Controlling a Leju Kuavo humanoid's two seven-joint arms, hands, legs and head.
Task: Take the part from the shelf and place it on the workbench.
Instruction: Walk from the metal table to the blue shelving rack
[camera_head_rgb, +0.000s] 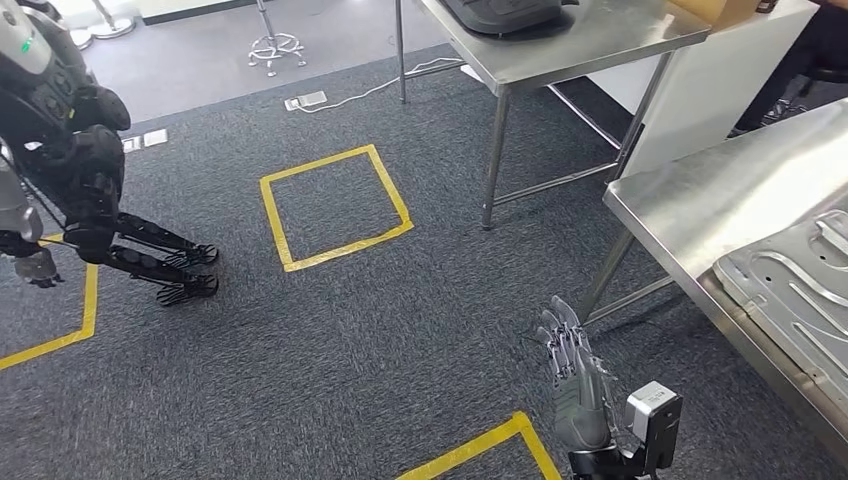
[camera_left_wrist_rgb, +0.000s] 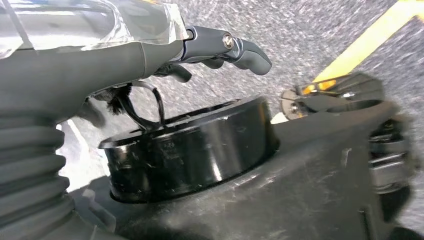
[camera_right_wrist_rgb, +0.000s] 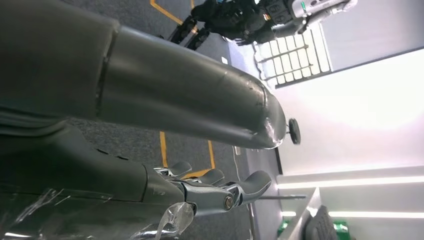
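A grey stamped metal part (camera_head_rgb: 797, 285) lies flat on the steel workbench (camera_head_rgb: 720, 190) at the right edge of the head view. My right hand (camera_head_rgb: 573, 385) is held out forward beside the workbench's near leg, fingers straight and apart, holding nothing. The right wrist view shows that hand (camera_right_wrist_rgb: 175, 90) with its thick thumb and its fingers (camera_right_wrist_rgb: 240, 187) spread over the carpet. In the left wrist view my left hand (camera_left_wrist_rgb: 100, 55) hangs by my body, its fingers (camera_left_wrist_rgb: 235, 47) loosely extended and holding nothing.
A second steel table (camera_head_rgb: 590, 45) stands at the back with a dark object (camera_head_rgb: 500, 12) on it. Another dark humanoid robot (camera_head_rgb: 70, 150) stands at the left. Yellow tape squares (camera_head_rgb: 335, 205) mark the grey carpet. A cable and socket (camera_head_rgb: 310, 100) lie on the floor.
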